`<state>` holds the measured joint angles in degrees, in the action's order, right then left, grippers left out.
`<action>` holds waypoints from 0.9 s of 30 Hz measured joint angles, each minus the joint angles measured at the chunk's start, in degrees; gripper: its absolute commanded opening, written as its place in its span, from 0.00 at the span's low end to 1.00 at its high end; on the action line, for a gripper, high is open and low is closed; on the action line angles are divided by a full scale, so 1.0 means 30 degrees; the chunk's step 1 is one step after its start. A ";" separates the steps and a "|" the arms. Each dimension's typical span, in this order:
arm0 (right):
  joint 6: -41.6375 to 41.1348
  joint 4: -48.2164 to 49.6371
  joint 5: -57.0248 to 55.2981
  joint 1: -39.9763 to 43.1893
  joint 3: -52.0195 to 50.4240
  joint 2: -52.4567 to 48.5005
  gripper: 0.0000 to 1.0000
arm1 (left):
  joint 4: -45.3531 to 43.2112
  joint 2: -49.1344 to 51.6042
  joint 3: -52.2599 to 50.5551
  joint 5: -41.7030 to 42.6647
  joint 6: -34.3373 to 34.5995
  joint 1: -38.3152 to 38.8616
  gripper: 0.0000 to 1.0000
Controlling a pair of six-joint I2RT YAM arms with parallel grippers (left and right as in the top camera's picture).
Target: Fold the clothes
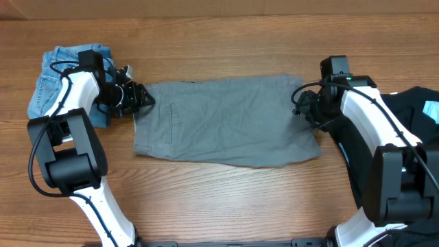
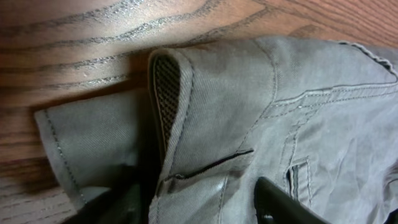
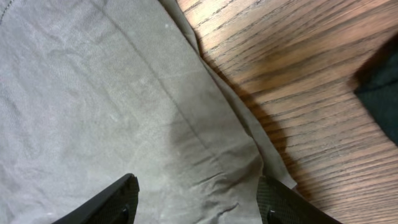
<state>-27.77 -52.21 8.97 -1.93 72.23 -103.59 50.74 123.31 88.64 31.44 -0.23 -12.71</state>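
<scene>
1. Now the grey shorts point(image 1: 226, 120) lie flat on the table point(image 1: 219, 34), spread lengthwise.
2. The left gripper point(image 1: 139, 100) sits at their waistband end, fingers point(image 2: 280, 202) apart, gripping nothing.
3. The right gripper point(image 1: 300, 104) sits at the shorts' opposite end, jaws wide above the cloth.
4. Denim shorts point(image 1: 51, 79) lie beyond the waistband end of the grey shorts; a black top point(image 1: 411, 116) lies beyond the other end.

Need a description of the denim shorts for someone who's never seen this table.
On the wooden table, look past the grey-khaki shorts spread in the middle to the left end. The denim shorts lie bunched there, partly under the left arm. They are the only light-blue piece; the black top sits at the opposite end.
</scene>
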 measured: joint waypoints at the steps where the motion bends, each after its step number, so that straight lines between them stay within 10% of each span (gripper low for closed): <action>1: 0.0066 -0.0029 0.0029 0.0051 0.0000 0.0000 0.65 | -0.0022 0.0036 0.0000 -0.0015 -0.0044 0.0000 0.57; 10: 0.0277 -0.0029 0.0408 0.0255 0.0000 0.0000 0.64 | -0.0029 0.0124 -0.0007 0.0248 -0.0168 0.0000 0.04; 27: 0.0277 -0.0197 0.0430 0.0255 0.0000 0.0000 0.65 | 0.7533 -0.0335 0.2076 -0.0087 -0.1545 -0.1188 0.04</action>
<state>-26.94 -52.80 10.26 -1.17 72.23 -103.59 73.34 122.30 94.87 31.18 -4.86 -16.27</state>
